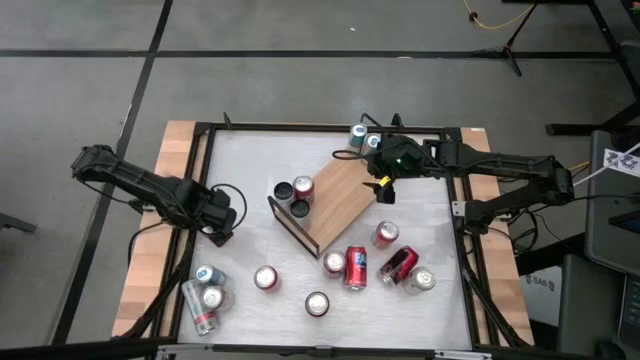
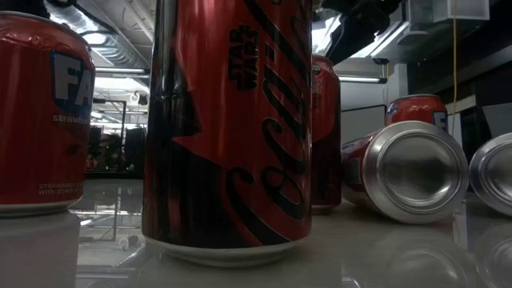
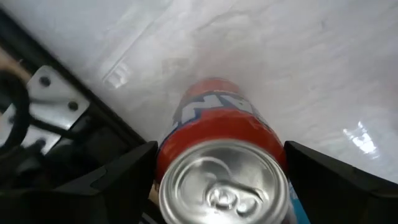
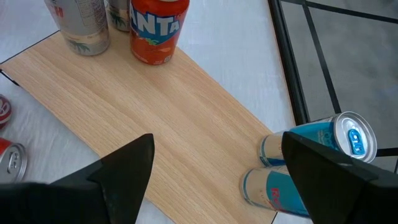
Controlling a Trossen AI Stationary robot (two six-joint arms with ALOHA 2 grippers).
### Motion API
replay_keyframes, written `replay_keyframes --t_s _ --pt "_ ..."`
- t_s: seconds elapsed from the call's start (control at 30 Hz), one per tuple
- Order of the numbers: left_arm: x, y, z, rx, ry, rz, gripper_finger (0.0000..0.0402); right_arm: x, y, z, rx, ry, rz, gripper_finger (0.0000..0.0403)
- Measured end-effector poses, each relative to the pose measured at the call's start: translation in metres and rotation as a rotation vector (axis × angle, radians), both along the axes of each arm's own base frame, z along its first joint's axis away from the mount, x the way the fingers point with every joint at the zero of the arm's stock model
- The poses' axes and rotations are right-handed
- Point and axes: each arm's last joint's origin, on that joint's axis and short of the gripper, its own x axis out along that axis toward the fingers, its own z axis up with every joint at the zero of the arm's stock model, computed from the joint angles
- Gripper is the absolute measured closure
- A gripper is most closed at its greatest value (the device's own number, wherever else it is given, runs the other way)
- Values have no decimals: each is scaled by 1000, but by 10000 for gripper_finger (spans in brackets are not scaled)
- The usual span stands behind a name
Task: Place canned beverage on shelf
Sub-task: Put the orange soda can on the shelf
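Observation:
The shelf [image 1: 338,200], a light-wood board, lies slantwise on the white tabletop; it also shows in the right wrist view [image 4: 155,118]. An orange Fanta can [image 4: 158,28] and a silver can [image 4: 81,25] stand on its left end. My right gripper [image 1: 385,190] hovers open and empty over the board's far right end [image 4: 214,186]. My left gripper [image 1: 222,222] is near the table's left edge, shut on a red-orange can [image 3: 217,124]. In the high view the gripper hides this can. My left gripper pinches the red-orange can between its two fingers [image 3: 130,180], on opposite sides of the can's wall just below the top rim [image 3: 166,155]. The fingers come from above, pointing down. The can's silver top faces the wrist and its body points at the tabletop; whether its base rests there is hidden.
Two blue cans [image 4: 323,140] stand at the board's far right end, near the table's black frame [image 4: 292,68]. Several red and silver cans stand or lie along the near side [image 1: 356,268], some at the near left [image 1: 205,295]. A large red cola can [image 2: 228,128] fills the low view.

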Motion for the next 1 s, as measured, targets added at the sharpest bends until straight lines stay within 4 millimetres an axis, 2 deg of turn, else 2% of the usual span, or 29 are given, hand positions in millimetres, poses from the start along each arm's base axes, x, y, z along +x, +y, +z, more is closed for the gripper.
replay_keyframes --t_s 0.1,0.73,1.0 --pt "0 0 -5 -2 -2 -24 64 0 0 0 0 -1 0 61" --pt "1 0 -5 12 -18 -43 64 0 0 0 0 0 0 61" --pt "2 -1 -5 -31 -14 -208 81 0 0 0 0 0 0 61"
